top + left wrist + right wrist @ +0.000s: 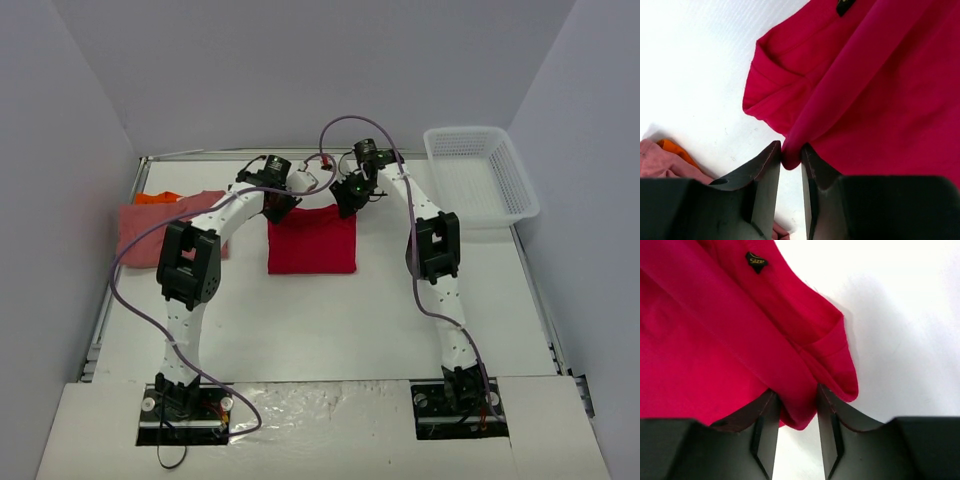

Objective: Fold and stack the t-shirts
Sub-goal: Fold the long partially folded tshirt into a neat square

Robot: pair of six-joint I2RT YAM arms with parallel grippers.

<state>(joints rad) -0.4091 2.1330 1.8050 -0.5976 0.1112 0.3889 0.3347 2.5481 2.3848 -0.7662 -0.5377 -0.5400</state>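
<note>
The bright red t-shirt [312, 245] lies folded into a rectangle at the table's middle back. My left gripper [283, 205] is shut on its far left corner; the left wrist view shows the red cloth [880, 95] pinched between the fingers. My right gripper [347, 202] is shut on the far right corner, with a fold of red cloth [715, 340] between its fingers. The salmon pink t-shirt [150, 228] lies at the left with the orange t-shirt [157, 198] peeking out behind it. Both show in the left wrist view, pink [660, 162] and orange [677, 150].
A white plastic mesh basket [480, 175] stands at the back right corner. Grey walls close in the table on three sides. Purple cables loop over both arms. A black size label [756, 262] sits on the red shirt.
</note>
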